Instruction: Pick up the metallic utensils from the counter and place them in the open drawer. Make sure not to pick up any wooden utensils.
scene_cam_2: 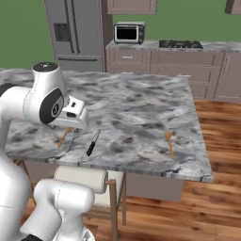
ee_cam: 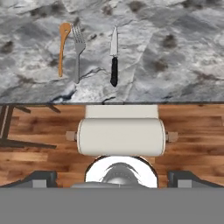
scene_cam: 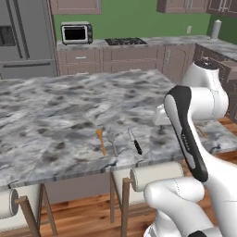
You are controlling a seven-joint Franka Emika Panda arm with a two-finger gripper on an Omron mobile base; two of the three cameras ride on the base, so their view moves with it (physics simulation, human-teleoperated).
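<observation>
On the marbled counter (scene_cam: 55,106), near its front edge, lie three utensils side by side. The black-handled knife (ee_cam: 113,57) (scene_cam: 135,141) (scene_cam_2: 92,142) is rightmost in the hand view. The pale grey fork (ee_cam: 78,51) (scene_cam: 112,141) lies left of it. An orange-brown wooden spoon (ee_cam: 63,46) (scene_cam: 100,140) (scene_cam_2: 63,137) lies beside the fork. A second wooden spoon (scene_cam_2: 168,142) rests alone toward the counter's right end. My gripper (ee_cam: 114,179) (scene_cam_2: 76,121) hangs open above the counter edge, short of the utensils, holding nothing. The drawer is out of the hand view.
A cream cushioned stool (ee_cam: 121,136) (scene_cam: 155,176) stands under the counter edge below the hand, over wooden floor. Brown cabinets, a toaster oven (scene_cam: 76,33) and a fridge (scene_cam_2: 75,33) line the back wall.
</observation>
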